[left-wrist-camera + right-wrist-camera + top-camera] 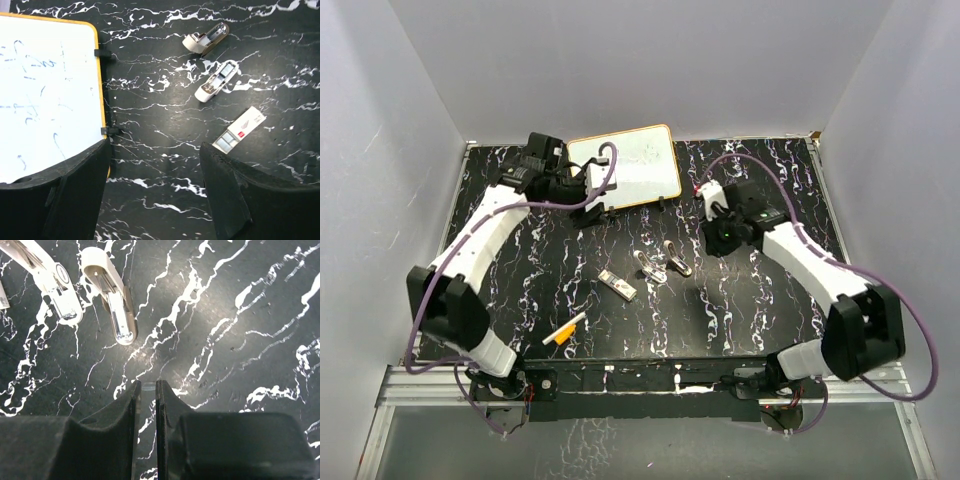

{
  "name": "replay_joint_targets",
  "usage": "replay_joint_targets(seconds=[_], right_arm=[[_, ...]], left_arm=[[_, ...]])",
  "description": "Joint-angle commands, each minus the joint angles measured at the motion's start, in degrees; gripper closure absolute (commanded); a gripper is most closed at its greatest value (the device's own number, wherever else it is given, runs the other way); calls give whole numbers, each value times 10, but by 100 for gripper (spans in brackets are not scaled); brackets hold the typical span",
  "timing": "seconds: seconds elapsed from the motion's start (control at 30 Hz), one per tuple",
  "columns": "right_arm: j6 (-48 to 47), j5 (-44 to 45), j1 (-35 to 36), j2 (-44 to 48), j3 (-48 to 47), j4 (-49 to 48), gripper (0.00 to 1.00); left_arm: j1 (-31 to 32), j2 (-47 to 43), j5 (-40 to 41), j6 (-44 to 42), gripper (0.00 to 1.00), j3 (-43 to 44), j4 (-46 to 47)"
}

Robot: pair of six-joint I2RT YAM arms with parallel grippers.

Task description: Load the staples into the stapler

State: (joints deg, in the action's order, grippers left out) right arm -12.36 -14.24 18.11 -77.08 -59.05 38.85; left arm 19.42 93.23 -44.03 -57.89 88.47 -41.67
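Staples location: the small flat white rectangular pack of staples [618, 285], with a grey metallic strip inside, lies flat on the black marbled table [750, 300], centre, just left of the staplers.
Staplers: two cream-and-metal staplers lie open side by side.
Pack axis: diagonal, upper-left to lower-right in the top view.
Left gripper [155, 192]: jaws well apart, holding nothing; beside the orange-framed whiteboard [630, 165], pack ahead toward table centre.
Right gripper [147, 405]: fingers almost together, apparently holding something thin; just beside the staplers.
Nearer arm: probably the left for the pack, though the margin is slight.
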Motion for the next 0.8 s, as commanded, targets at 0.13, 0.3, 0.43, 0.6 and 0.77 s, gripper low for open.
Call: replay_joint_targets(seconds=[0.13,0.3,0.43,0.6,0.77], right_arm=[[-11,83,76,-86,-64,-63,92],[-3,95,100,-119,-70,-69,92],[0,92,115,-140,-79,-66,92],[11,81,128,-167,-99,-46,92],[18,81,137,-192,-121,-21,92]], left_arm=[[-6,-75,96,195,30,-75,112],[-7,-83,144,234,31,-86,130],[-8,-86,179,252,31,-84,137],[-16,-92,214,266,31,-83,142],[-24,-98,224,270,30,-88,149]])
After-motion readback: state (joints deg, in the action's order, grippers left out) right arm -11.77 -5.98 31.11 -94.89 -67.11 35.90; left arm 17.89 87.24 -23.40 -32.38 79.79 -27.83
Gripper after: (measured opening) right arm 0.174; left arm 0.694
